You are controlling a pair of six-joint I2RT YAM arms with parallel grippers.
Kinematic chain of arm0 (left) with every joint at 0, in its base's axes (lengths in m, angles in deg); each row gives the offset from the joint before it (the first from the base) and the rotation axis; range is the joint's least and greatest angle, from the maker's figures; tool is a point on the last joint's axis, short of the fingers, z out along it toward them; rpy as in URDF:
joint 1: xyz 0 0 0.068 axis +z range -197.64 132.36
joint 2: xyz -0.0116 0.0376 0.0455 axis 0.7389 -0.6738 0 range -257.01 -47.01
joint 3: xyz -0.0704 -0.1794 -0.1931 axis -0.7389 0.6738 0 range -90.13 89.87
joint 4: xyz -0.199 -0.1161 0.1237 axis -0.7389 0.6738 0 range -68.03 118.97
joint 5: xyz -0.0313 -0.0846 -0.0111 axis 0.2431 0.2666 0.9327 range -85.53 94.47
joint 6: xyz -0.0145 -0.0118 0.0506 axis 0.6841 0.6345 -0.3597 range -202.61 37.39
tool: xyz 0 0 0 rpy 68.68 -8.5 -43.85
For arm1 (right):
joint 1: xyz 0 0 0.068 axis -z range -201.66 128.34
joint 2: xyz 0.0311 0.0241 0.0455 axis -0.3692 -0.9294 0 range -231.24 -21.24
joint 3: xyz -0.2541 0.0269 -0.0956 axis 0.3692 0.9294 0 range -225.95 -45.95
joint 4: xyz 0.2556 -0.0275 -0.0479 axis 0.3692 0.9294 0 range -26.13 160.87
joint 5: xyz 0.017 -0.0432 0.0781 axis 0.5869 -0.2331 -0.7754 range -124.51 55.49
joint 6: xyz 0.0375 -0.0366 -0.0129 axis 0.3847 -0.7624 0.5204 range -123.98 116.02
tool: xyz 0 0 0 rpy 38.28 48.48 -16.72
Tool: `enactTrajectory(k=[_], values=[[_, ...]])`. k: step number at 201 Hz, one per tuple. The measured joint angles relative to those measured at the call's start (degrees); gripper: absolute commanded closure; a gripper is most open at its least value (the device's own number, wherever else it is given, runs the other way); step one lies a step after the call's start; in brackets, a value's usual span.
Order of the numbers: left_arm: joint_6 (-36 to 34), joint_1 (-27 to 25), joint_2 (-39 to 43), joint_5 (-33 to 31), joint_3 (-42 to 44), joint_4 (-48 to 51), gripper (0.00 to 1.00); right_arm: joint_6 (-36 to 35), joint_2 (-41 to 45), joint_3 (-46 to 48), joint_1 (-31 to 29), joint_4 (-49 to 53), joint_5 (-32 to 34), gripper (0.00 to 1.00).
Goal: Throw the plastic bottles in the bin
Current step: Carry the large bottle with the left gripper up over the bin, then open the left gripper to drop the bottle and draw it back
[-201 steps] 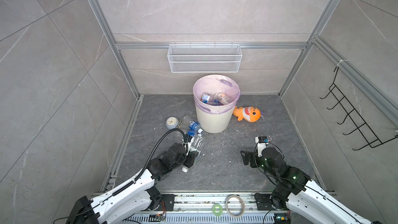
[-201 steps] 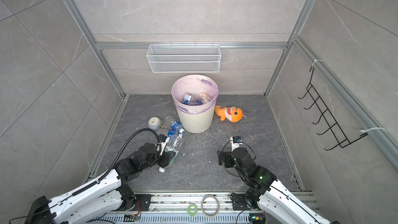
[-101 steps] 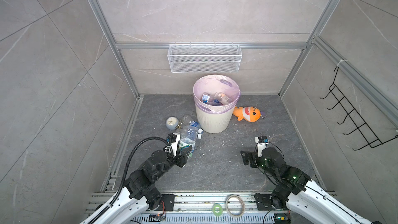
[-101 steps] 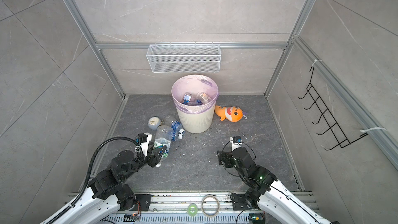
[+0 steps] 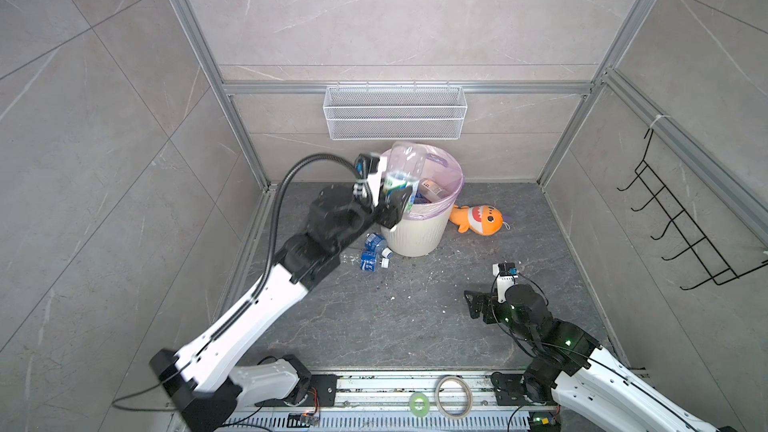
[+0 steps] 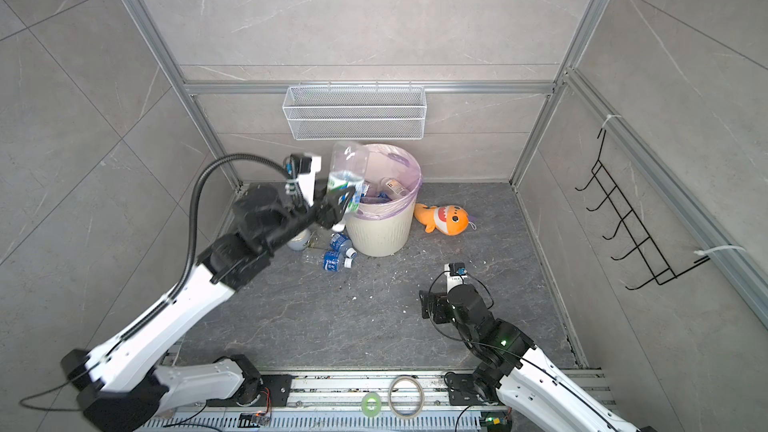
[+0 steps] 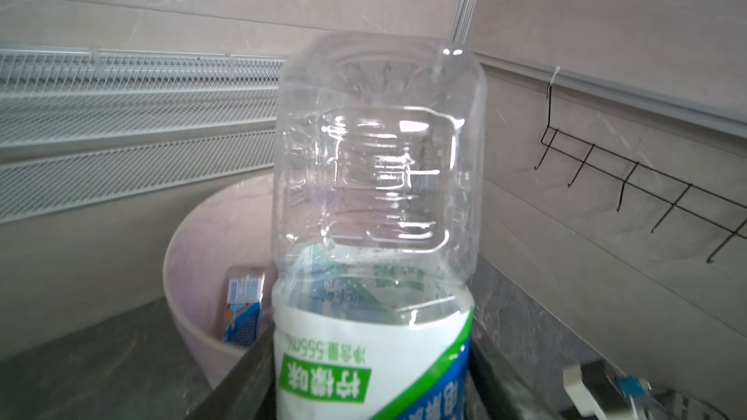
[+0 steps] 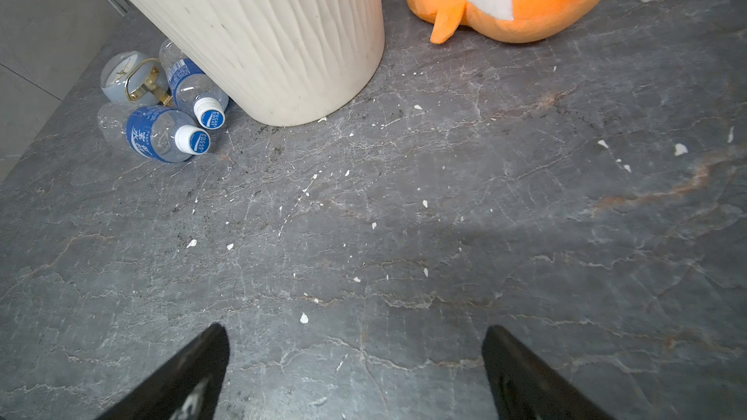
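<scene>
Far left, pale-blue clock [image 8: 121, 76] on the floor, touching the two blue-label bottles [image 8: 161, 133] that lie on their sides at the bin's foot, caps toward the right arm. Left gripper [image 5: 392, 203] raised at the bin's near-left rim, fingers either side of a clear bottle with green-and-white label [image 5: 401, 176], held base-up and leaning over the opening (whether the grip is firm or slackening, cannot tell; motion blur). Bin [image 5: 415, 238] cream, ribbed, lilac liner, several bottles already inside. Wire basket [image 5: 395, 112] on the wall above. Orange shark toy [image 5: 478, 220] just right of the bin. Right gripper [image 8: 355, 361] low over bare floor, fingers wide apart, empty.
</scene>
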Motion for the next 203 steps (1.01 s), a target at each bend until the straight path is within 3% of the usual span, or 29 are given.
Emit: enactTrajectory(k=[9, 26, 41, 78, 125, 164, 203], values=[[0.52, 2.32, -6.36, 2.38, -8.09, 0.98, 0.01, 0.00, 0.04, 0.00, 0.00, 0.00, 0.00, 0.00], [1.95, 6.23, -16.81, 5.01, -20.55, 2.29, 0.00, 0.00, 0.39, 0.11, 0.00, 0.02, 0.00, 0.00], [2.82, 8.50, -20.63, 5.86, -23.02, 3.23, 0.00, 0.00, 0.85, 0.13, 0.00, 0.02, 0.02, 0.00], [4.04, 9.38, -16.44, 7.41, -11.63, 2.60, 0.00, 0.00, 1.44, 0.13, 0.00, 0.00, 0.00, 0.01], [4.57, 8.50, -0.46, 8.15, 1.79, -0.94, 0.00, -0.02, 1.09, 0.13, 0.00, -0.02, -0.07, 0.00], [4.81, 8.50, 12.20, 6.25, 13.62, -5.09, 0.00, -0.04, 0.83, 0.13, -0.04, -0.04, -0.35, 0.00], [5.07, 8.50, 19.10, 2.43, 26.95, -5.57, 0.00, -0.15, -0.20, 0.13, -0.55, -0.72, -1.16, 0.00]])
